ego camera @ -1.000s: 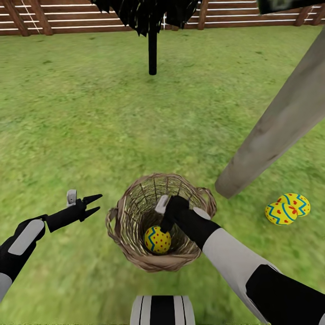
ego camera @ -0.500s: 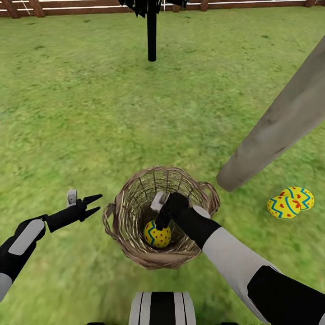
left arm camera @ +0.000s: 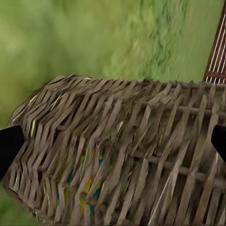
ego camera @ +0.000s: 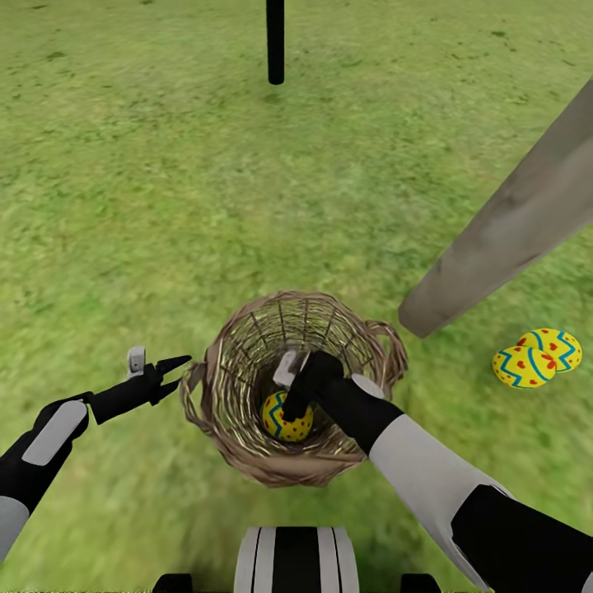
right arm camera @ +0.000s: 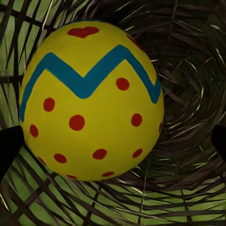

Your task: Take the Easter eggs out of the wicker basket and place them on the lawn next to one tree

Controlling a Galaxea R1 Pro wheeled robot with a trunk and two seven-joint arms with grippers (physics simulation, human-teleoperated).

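The wicker basket [ego camera: 247,346] stands on the lawn [ego camera: 148,206] just in front of me. One yellow Easter egg [ego camera: 285,422] lies on its bottom. My right gripper [ego camera: 290,402] reaches down inside the basket, open, just above this egg. In the right wrist view the egg [right arm camera: 92,99] sits close up between the spread fingertips [right arm camera: 8,149] of the right gripper [right arm camera: 113,146]. Two more Easter eggs [ego camera: 525,366] lie touching on the grass beside the foot of the pale tree trunk [ego camera: 502,239]. Left of the basket, my left gripper [ego camera: 175,371] is open, facing the woven wall [left arm camera: 122,150].
A thin black tree trunk [ego camera: 275,41] stands far ahead on the grass. The pale trunk leans across the right side of the head view. A strip of brown fence [left arm camera: 217,47] lies beyond the basket in the left wrist view. My base [ego camera: 296,560] is at the near edge.
The head camera has tilted down, so the fence has left the head view. My right gripper has sunk closer to the egg in the basket. The left gripper has moved closer to the basket.
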